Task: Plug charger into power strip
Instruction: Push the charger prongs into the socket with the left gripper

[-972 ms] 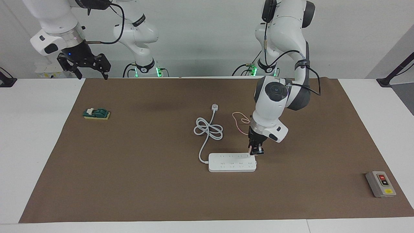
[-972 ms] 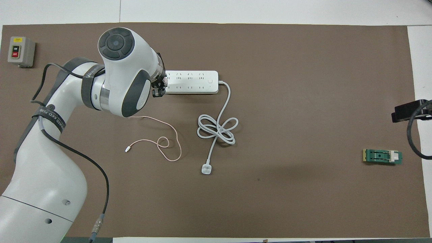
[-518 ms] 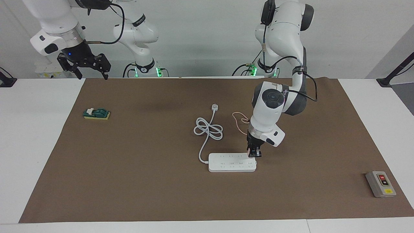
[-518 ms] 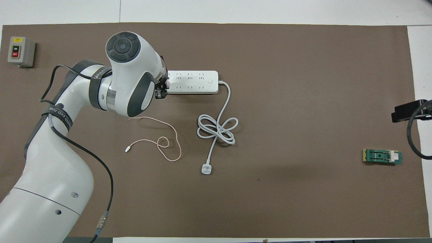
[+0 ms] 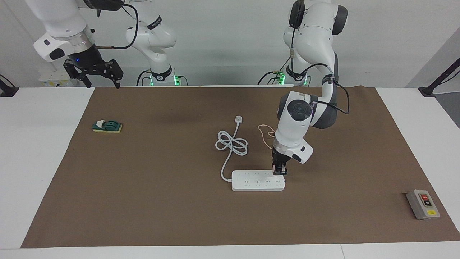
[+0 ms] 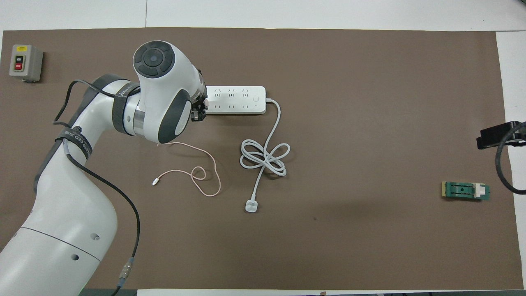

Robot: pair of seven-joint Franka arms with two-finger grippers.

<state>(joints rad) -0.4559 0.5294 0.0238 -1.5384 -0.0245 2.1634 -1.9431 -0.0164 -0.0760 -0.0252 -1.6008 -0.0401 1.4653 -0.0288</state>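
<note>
Left claw – clamping charger | over power strip end

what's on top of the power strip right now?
The left gripper, shut on the charger, sits over the power strip at its end toward the left arm. Whether the prongs are in is hidden. The other sockets look bare.

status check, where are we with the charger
Left gripper shut on charger, down at the power strip end toward the left arm. Right gripper open, waiting raised by its base. Nothing in the way.
</note>
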